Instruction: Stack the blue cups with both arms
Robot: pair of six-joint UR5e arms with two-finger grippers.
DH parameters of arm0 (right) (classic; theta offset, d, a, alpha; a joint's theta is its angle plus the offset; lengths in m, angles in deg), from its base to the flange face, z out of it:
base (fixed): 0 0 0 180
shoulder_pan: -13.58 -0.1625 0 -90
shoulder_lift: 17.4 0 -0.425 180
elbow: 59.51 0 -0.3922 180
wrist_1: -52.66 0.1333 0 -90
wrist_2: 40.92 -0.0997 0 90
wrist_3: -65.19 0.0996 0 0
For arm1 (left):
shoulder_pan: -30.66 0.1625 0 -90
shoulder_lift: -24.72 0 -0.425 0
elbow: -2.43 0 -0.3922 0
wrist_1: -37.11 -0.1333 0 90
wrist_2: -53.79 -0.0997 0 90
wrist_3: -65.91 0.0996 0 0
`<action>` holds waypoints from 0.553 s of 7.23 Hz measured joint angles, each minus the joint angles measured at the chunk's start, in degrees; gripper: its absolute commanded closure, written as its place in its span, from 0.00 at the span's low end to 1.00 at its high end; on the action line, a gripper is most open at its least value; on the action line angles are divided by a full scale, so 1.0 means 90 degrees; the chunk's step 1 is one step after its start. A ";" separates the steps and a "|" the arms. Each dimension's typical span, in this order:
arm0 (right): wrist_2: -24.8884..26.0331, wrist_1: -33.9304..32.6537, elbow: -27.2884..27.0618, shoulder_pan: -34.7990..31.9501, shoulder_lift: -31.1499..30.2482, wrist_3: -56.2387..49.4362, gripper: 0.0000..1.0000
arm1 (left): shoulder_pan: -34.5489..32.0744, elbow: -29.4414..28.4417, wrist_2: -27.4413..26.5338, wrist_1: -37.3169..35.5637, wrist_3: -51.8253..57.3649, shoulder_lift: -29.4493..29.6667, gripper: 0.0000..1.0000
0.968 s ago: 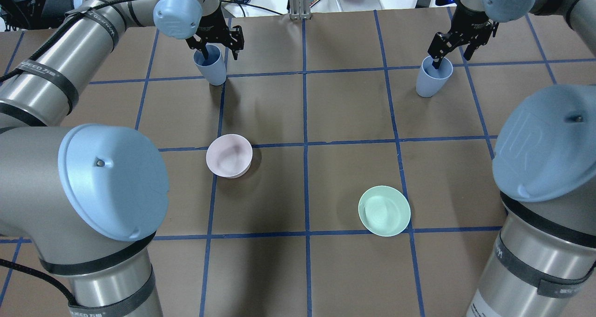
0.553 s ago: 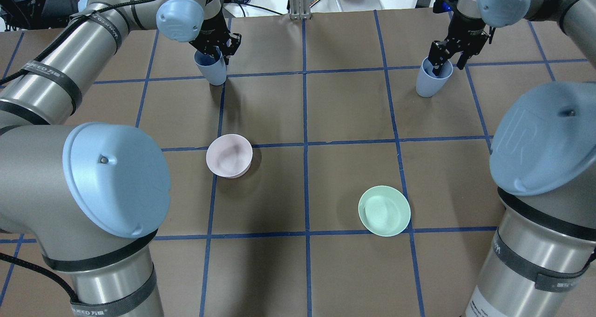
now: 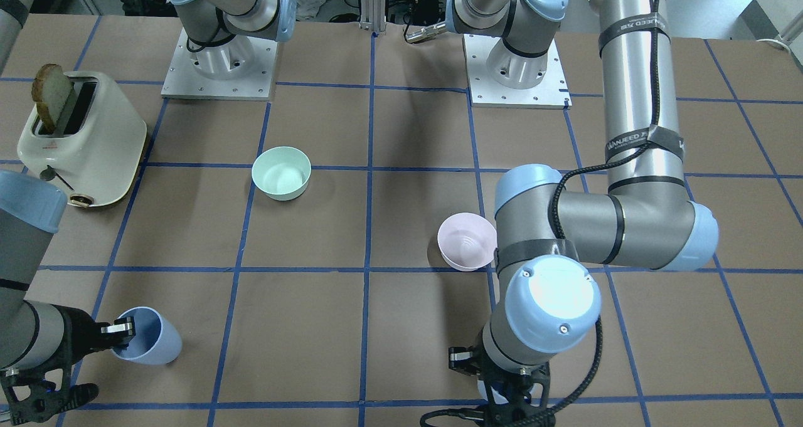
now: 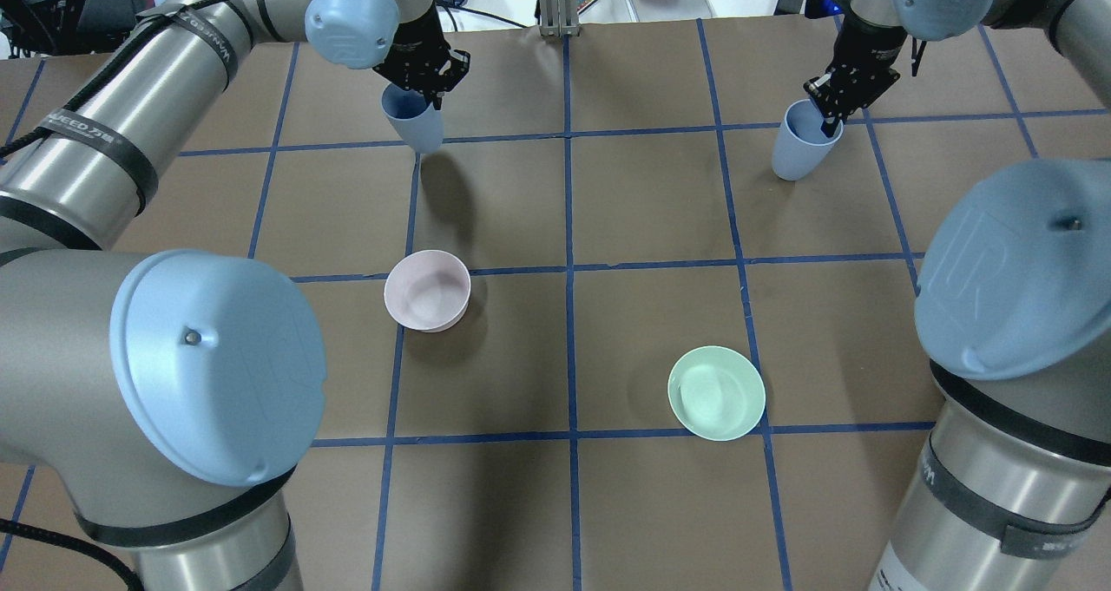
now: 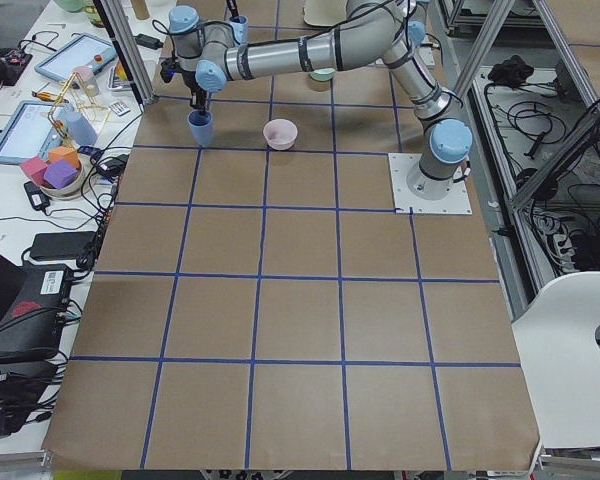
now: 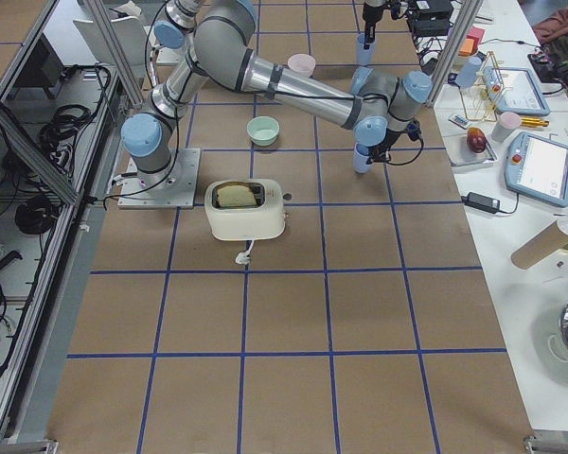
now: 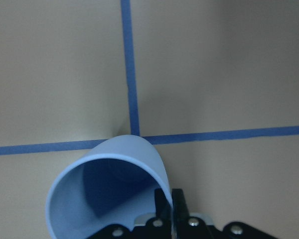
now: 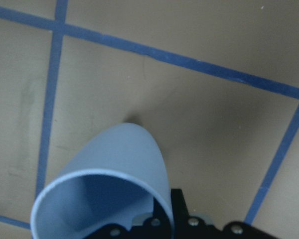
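Observation:
Two pale blue cups stand on the far side of the table. My left gripper (image 4: 424, 95) is shut on the rim of the left blue cup (image 4: 417, 127), one finger inside and one outside. It holds the cup tilted, a little above the table. The left wrist view shows this cup (image 7: 109, 194) pinched at its rim. My right gripper (image 4: 825, 121) is shut on the rim of the right blue cup (image 4: 797, 150), which leans low over the table. In the right wrist view this cup (image 8: 114, 184) is gripped at its rim, and it also shows in the front view (image 3: 149, 341).
A pale pink bowl (image 4: 427, 290) sits left of centre and a mint-green bowl (image 4: 716, 392) sits nearer, to the right. A white toaster (image 3: 81, 138) with a bread slice stands on my right side. A metal post (image 4: 555, 1) rises at the far edge.
Both grippers closed onto the cup rims from open. The left cup rose and shifted slightly right. The right cup tipped a little under the gripper.

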 measured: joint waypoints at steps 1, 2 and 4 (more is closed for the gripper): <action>-0.0303 0.0259 0.0001 -0.0167 -0.0170 0.0293 1.00 | -0.0372 -0.0004 0.0014 -0.0116 -0.0724 0.0010 1.00; -0.0505 0.0425 -0.0004 -0.0472 -0.0331 0.0753 1.00 | -0.0809 -0.0002 0.0013 -0.0340 -0.1348 0.0062 1.00; -0.0604 0.0461 -0.0030 -0.1127 -0.0497 0.1552 1.00 | -0.1418 0.0046 0.0031 -0.0697 -0.1844 0.0169 1.00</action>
